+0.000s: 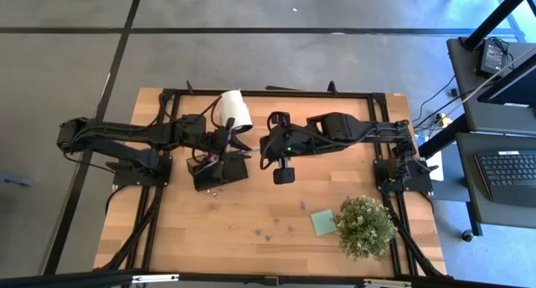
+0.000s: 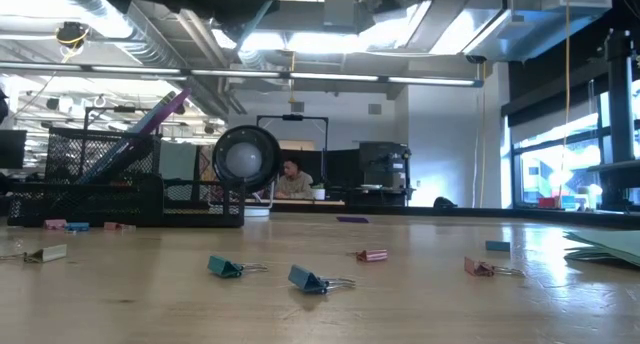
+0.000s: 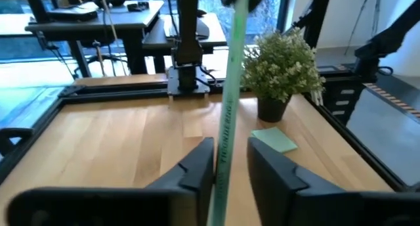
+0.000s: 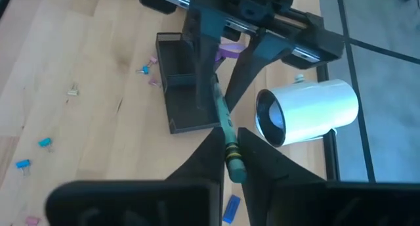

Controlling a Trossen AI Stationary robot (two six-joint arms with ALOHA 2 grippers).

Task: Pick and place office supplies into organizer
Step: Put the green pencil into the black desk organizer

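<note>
Just slim green pencil [image 4: 226, 131], black mesh organizer [image 4: 180, 88]

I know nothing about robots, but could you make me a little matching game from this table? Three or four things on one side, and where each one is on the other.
Things:
1. pale green pencil
2. sticky-note pad
3. white lamp
4. small clips

Places:
A. flat on the wood beside the potted plant
B. scattered loose over the table
C. pinched in the right claw
D. standing near the black organizer

Pairs: 1-C, 2-A, 3-D, 4-B
</note>
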